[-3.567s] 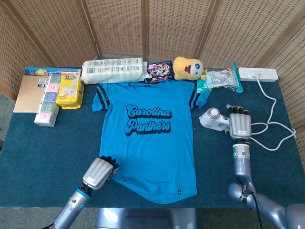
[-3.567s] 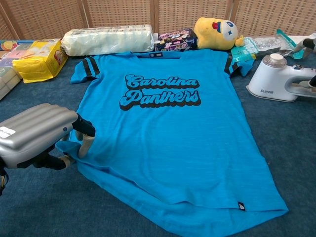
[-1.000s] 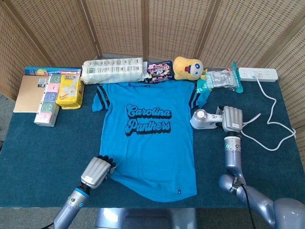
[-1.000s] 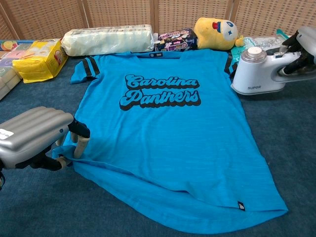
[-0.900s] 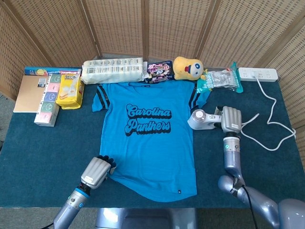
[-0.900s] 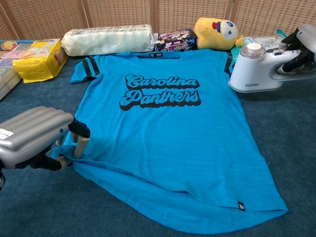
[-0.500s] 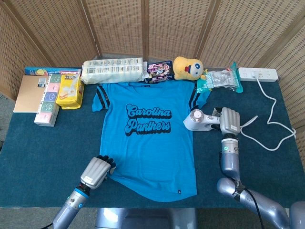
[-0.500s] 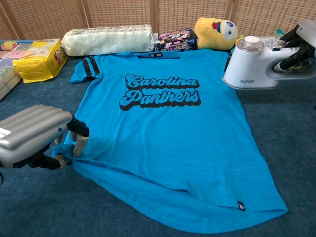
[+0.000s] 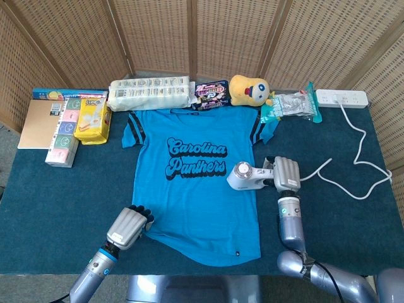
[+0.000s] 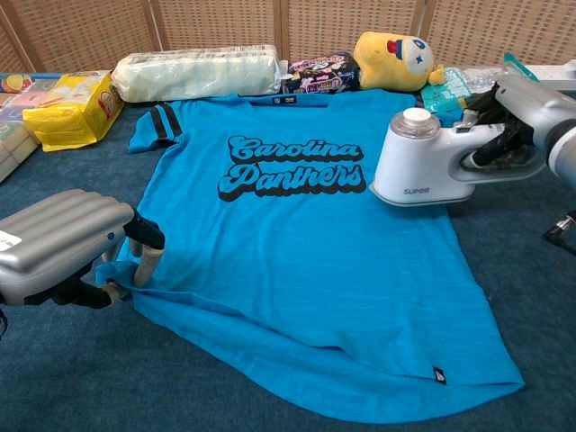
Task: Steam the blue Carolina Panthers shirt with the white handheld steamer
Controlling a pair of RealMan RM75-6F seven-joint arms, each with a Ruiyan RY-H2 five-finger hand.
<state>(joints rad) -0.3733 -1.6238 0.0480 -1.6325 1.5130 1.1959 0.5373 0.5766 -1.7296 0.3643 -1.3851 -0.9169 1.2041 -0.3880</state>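
The blue Carolina Panthers shirt (image 9: 196, 183) (image 10: 297, 243) lies flat on the dark teal table, collar away from me. My right hand (image 9: 285, 174) (image 10: 522, 126) grips the handle of the white handheld steamer (image 9: 247, 177) (image 10: 418, 162), which hovers over the shirt's right edge just right of the lettering. Its cord (image 9: 341, 170) trails right across the table. My left hand (image 9: 130, 226) (image 10: 67, 245) pinches the shirt's lower left hem between thumb and fingers, holding it against the table.
Along the far edge lie a wrapped tissue pack (image 9: 149, 93), snack bags (image 9: 211, 95), a yellow plush toy (image 9: 249, 89), a plastic packet (image 9: 291, 105) and a power strip (image 9: 341, 97). A yellow pack (image 9: 92, 120), tissue boxes (image 9: 63, 136) and a notebook (image 9: 38, 124) sit far left.
My right hand has carried the steamer left and toward me, from beside the shirt's right sleeve to over the shirt's right edge. The left hand keeps its hold on the hem.
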